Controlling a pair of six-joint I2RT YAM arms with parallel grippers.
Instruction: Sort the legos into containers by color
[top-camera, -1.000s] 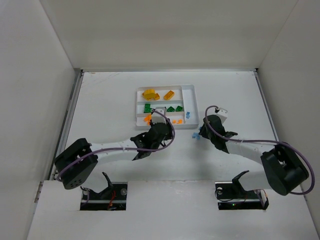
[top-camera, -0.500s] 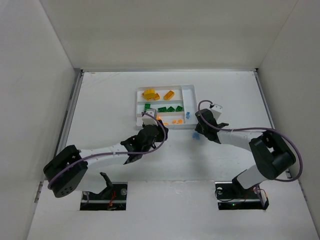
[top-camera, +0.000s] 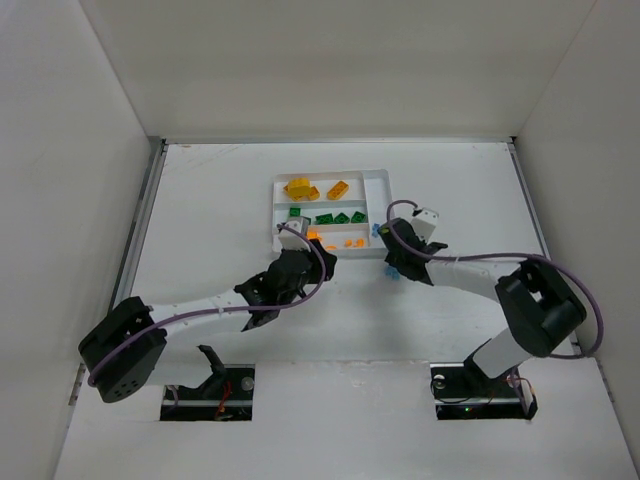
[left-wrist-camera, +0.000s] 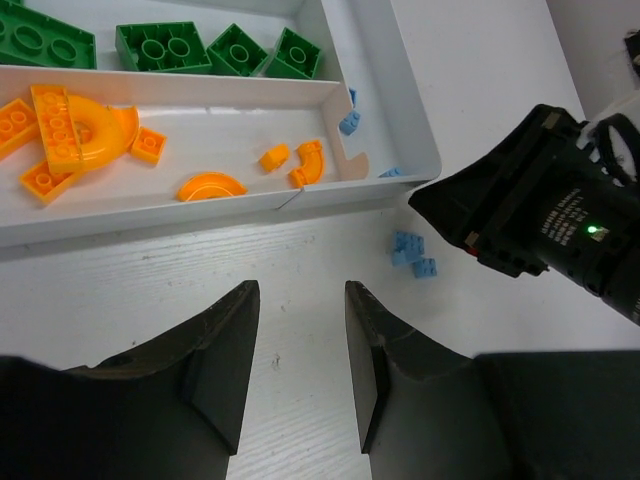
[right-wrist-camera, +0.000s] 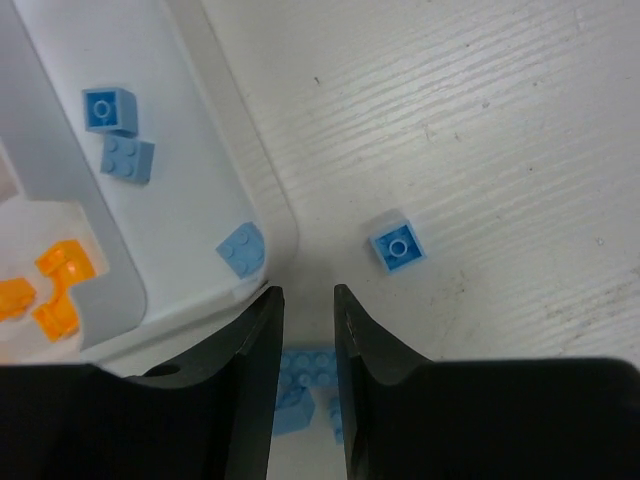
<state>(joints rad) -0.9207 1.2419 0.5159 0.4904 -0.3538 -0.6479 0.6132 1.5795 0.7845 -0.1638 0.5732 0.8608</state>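
Note:
The white tray (top-camera: 385, 200) holds yellow bricks (top-camera: 300, 187), green bricks (top-camera: 335, 217) and orange pieces (top-camera: 345, 242) in its three long slots. Its narrow side slot (right-wrist-camera: 250, 180) holds three pale blue bricks (right-wrist-camera: 110, 108). A cluster of blue bricks (right-wrist-camera: 305, 375) lies on the table by the tray's near right corner, a single blue brick (right-wrist-camera: 397, 245) just beyond it. My right gripper (right-wrist-camera: 307, 292) hovers over that cluster, open by a narrow gap. My left gripper (left-wrist-camera: 300, 290) is open and empty over bare table just in front of the orange slot (left-wrist-camera: 75, 125).
White walls enclose the table on three sides. The tray's front wall (left-wrist-camera: 200, 205) runs close ahead of my left fingers. The right arm's black wrist (left-wrist-camera: 530, 220) sits near the blue bricks (left-wrist-camera: 410, 250), to the right of my left gripper.
My left gripper has shifted only slightly. My right gripper has moved slightly left at the tray's corner, over the blue bricks, and its jaws have narrowed.

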